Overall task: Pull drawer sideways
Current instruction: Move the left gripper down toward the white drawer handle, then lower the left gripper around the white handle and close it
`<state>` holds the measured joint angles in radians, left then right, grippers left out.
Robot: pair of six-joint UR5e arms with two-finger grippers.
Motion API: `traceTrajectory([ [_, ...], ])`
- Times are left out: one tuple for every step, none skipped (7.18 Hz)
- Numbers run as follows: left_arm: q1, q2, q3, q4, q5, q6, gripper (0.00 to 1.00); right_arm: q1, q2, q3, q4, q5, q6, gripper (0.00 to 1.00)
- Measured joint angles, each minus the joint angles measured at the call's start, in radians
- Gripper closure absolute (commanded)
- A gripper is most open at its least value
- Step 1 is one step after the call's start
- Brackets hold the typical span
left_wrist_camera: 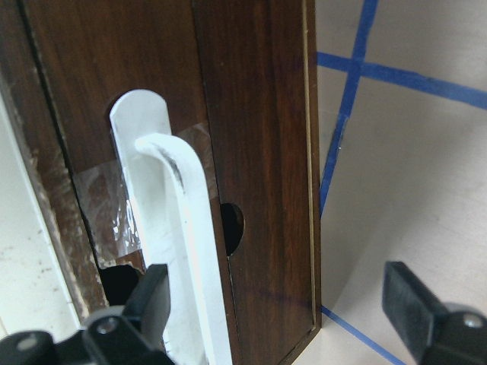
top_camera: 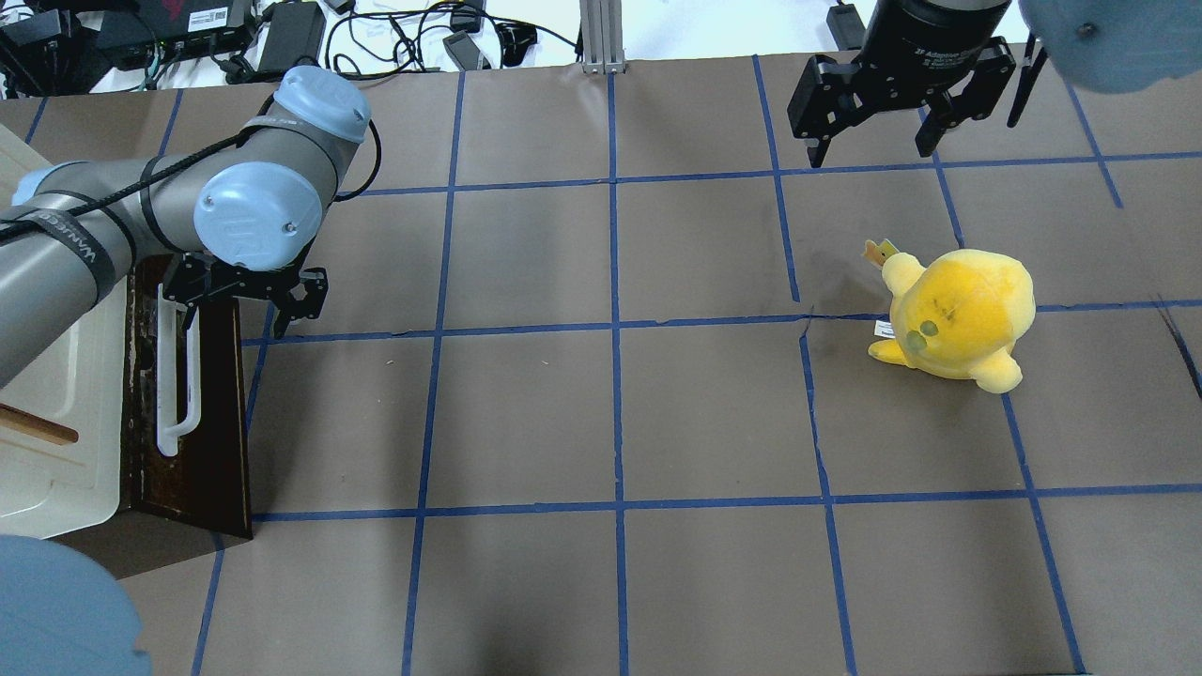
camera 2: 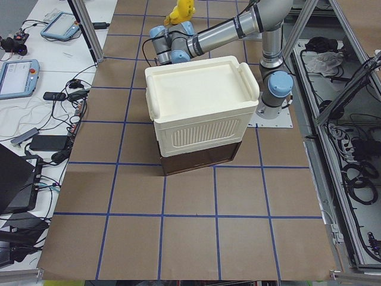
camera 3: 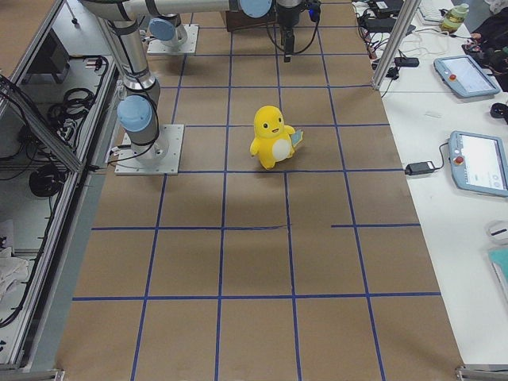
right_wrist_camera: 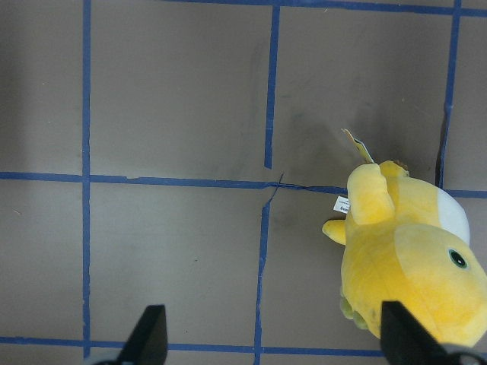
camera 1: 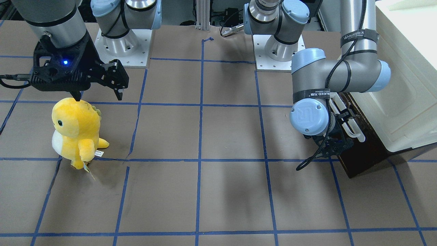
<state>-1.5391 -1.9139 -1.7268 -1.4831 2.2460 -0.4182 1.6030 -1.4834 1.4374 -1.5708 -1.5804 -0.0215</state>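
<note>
open left hand (top_camera: 235, 314) at drawer (top_camera: 216, 432) handle (top_camera: 167, 394)

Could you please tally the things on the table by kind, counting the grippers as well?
Plush: 1
Drawer: 1
Cabinet: 1
Grippers: 2, left gripper and right gripper
Total: 5

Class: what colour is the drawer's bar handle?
White; the handle shows best in the left wrist view.
</note>
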Motion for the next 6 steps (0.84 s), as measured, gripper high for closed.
traceTrajectory([
  [0.001,-0.001,-0.002,-0.001,0.0,-0.019,0.12,0.0,0.0,0.0,0.0,-0.001,0.0,0.0],
  [0.002,0.0,-0.008,-0.002,0.001,-0.028,0.12,0.0,0.0,0.0,0.0,-0.001,0.0,0.0],
  [0.002,0.001,-0.018,-0.002,0.002,-0.033,0.12,0.0,0.0,0.0,0.0,0.0,0.0,0.0],
  [0.003,0.002,-0.025,-0.002,0.003,-0.038,0.12,0.0,0.0,0.0,0.0,0.0,0.0,0.0],
  [0.003,0.002,-0.028,-0.002,0.004,-0.042,0.12,0.0,0.0,0.0,0.0,0.0,0.0,0.0],
  [0.004,0.002,-0.028,-0.003,0.004,-0.043,0.12,0.0,0.0,0.0,0.0,0.0,0.0,0.0],
])
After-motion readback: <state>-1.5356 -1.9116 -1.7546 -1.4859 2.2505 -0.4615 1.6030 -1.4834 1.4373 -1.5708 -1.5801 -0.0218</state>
